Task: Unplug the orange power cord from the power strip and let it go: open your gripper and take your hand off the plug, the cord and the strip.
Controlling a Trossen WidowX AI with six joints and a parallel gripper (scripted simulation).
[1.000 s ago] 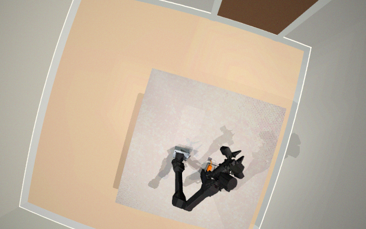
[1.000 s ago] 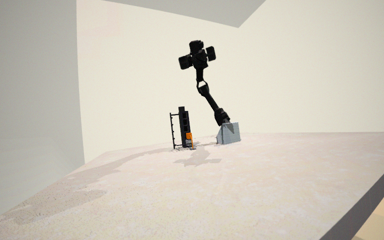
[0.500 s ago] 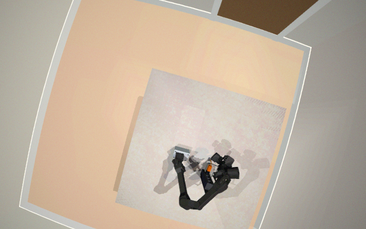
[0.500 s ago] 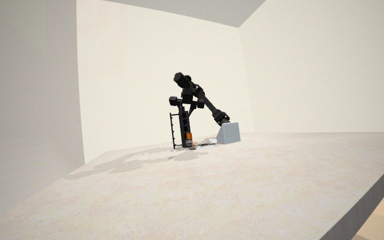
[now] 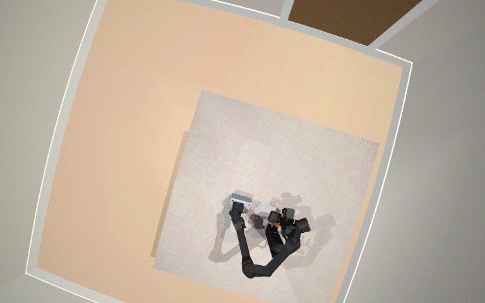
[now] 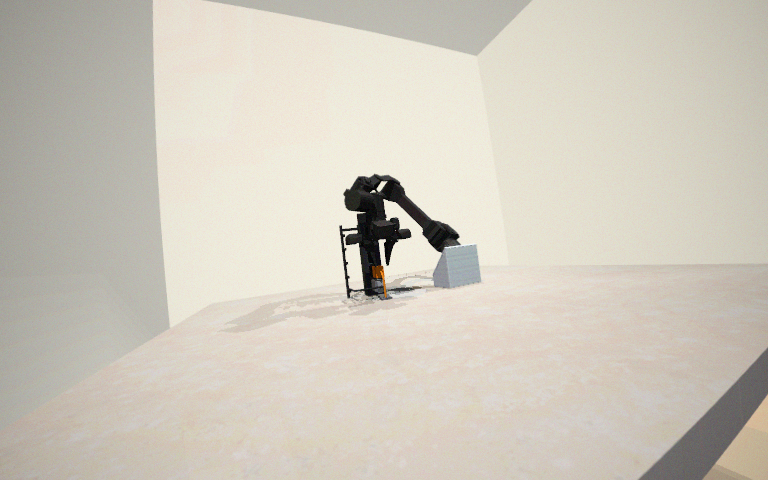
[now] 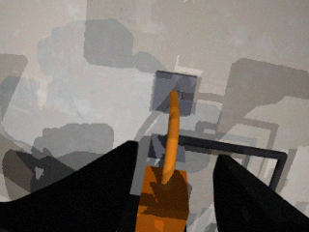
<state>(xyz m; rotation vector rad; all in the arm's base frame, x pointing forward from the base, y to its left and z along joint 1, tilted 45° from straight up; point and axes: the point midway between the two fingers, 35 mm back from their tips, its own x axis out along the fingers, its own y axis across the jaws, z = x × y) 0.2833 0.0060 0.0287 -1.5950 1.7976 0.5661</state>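
The orange plug [image 5: 276,225] [image 6: 377,271] [image 7: 161,199] sits against the lower end of the upright black power strip [image 5: 271,242] [image 6: 367,274]. Its orange cord [image 6: 385,288] [image 7: 172,132] runs down to a small grey square plate [image 6: 386,297] [image 7: 163,97] on the table. My gripper [image 6: 381,263] [image 7: 177,158] is open and points down. In the wrist view the plug shows in the gap between the fingers, nearer the left one, with a gap to the right one. In the exterior view the fingertips are close to the plug's top. Whether a finger touches it is not clear; the plug's prongs are hidden.
A thin black upright frame [image 6: 343,260] [image 7: 232,147] with short pegs stands beside the strip. The light-blue arm base [image 5: 241,198] [image 6: 464,266] stands on the table [image 5: 221,142] [image 6: 396,384] to one side. The arm covers much of the strip in the top view.
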